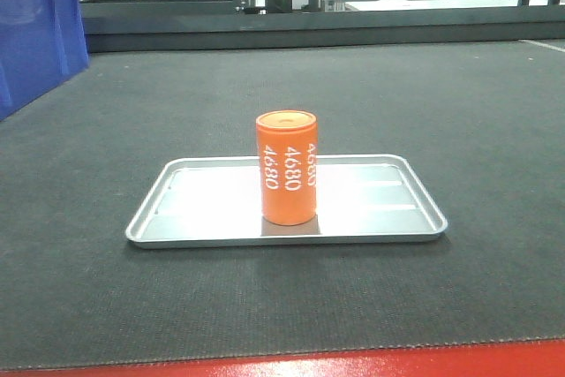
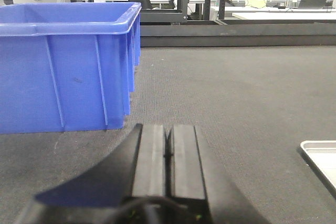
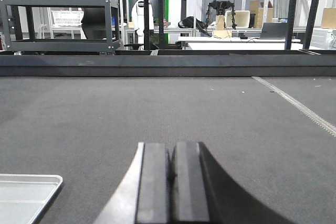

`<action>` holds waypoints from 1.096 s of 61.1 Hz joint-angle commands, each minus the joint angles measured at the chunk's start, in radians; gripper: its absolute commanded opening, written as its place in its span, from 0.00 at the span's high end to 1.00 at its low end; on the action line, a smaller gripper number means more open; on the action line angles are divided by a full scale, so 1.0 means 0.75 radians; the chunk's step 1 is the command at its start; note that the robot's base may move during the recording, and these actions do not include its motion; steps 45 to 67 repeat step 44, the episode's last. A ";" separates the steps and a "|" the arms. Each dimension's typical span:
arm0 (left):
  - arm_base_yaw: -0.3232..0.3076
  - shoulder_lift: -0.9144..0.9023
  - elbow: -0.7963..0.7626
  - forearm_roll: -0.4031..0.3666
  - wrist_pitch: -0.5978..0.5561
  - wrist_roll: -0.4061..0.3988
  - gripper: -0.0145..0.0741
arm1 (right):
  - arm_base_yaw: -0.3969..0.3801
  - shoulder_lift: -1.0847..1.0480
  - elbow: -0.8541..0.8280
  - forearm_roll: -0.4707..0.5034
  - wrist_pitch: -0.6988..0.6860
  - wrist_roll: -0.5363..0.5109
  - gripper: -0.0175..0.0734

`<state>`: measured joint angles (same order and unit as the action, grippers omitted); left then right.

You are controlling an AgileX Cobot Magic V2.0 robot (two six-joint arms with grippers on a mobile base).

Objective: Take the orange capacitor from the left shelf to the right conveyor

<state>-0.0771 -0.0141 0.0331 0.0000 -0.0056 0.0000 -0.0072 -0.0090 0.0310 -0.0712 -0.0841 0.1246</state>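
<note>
Taking the silver tray point(image 1: 221, 231) as the landmark: far to its left stands the blue bin point(image 1: 35, 41), and the left gripper point(image 2: 168, 153), fingers clenched on nothing, hovers left of the tray's corner. On the tray's middle the orange capacitor point(image 1: 287, 168) stands upright, long axis vertical. The right gripper point(image 3: 169, 174), fingers likewise pressed together and empty, sits right of the tray. Neither arm looks clearly nearer.

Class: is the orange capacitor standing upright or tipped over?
Upright. The orange capacitor stands on its flat end in the silver tray, its round top facing up.
</note>
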 commanded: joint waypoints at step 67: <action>0.003 0.014 -0.010 -0.007 -0.113 0.000 0.95 | -0.006 -0.028 0.002 0.005 -0.130 -0.003 0.75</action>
